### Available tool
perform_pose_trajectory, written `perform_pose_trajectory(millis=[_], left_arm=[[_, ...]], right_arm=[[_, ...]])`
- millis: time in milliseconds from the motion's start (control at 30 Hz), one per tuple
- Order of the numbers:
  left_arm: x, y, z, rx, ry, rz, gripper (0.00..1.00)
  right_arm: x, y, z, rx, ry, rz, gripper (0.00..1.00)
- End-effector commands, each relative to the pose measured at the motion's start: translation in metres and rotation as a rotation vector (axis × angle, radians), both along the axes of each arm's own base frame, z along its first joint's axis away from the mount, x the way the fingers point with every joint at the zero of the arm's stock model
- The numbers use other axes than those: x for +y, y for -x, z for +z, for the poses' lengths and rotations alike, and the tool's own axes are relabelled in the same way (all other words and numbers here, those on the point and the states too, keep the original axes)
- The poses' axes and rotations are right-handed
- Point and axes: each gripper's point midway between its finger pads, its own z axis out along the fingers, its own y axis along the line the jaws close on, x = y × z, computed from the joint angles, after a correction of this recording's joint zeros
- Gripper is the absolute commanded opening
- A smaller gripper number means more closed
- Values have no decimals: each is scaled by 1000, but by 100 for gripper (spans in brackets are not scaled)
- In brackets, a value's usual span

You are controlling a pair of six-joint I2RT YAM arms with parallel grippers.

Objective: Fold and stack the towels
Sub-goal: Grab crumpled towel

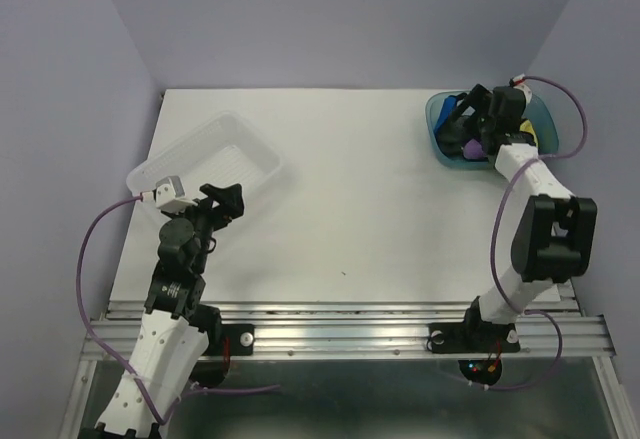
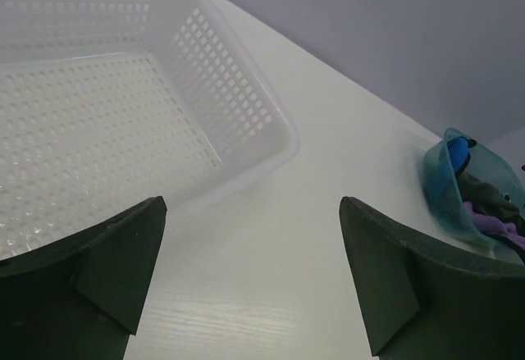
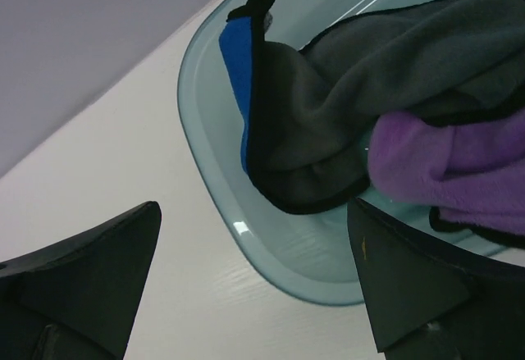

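The towels lie bunched in a teal tub (image 1: 437,135) at the table's back right. In the right wrist view a blue towel (image 3: 233,65) lies inside the tub with its dark reverse face (image 3: 369,89) up, and a purple towel (image 3: 447,163) lies beside it. A bit of yellow towel (image 1: 531,137) shows from above. My right gripper (image 3: 253,206) is open, hovering at the tub's near rim (image 3: 246,253), holding nothing. My left gripper (image 2: 253,204) is open and empty above bare table beside the clear tray.
A clear perforated plastic tray (image 1: 262,151) stands at the table's left, just beyond my left gripper (image 1: 228,199); it fills the upper left of the left wrist view. The tub (image 2: 443,189) shows far off there. Purple walls enclose the table.
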Motion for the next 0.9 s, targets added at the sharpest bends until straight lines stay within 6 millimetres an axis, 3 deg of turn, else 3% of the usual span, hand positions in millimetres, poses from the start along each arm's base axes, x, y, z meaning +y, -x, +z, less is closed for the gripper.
perform_pose_trajectory(millis=[0,67,167,233,267,333,500,600,633,700,733,800,867], left_arm=[[2,-3,8,-30,-8,15,99],[2,-4,8,-26,-10,17,99],[3,-5,6,-20,-9,21,99],[3,-6,5,-12,-12,25,99],[4,-7,4,-8,-15,26,99],[4,-8,3,-2,-17,29,99],[4,-10,0,11,-20,32,99],[4,-10,-2,16,-21,32,99],[4,-10,-2,17,-21,34,99],[4,-10,-3,19,-20,34,99],[5,-10,-3,19,-22,35,99],[5,-10,-3,20,-22,35,99],[5,-10,-1,16,-20,36,99]], right_arm=[[-13,-54,20,-44,65,-24,100],[-17,-73,-11,13,67,-33,100],[-14,-96,-11,-15,80,-11,100],[-15,-108,-29,5,78,-9,95],[-12,-116,-23,-2,75,4,93],[-9,-121,-41,32,66,19,84],[-5,-130,-61,40,59,28,71],[-3,-136,-69,50,52,35,56],[-2,-138,-67,42,49,38,42],[0,-140,-67,33,43,53,25],[2,-141,-63,22,42,63,10],[3,-141,-52,2,40,67,1],[3,-139,-41,-13,45,65,1]])
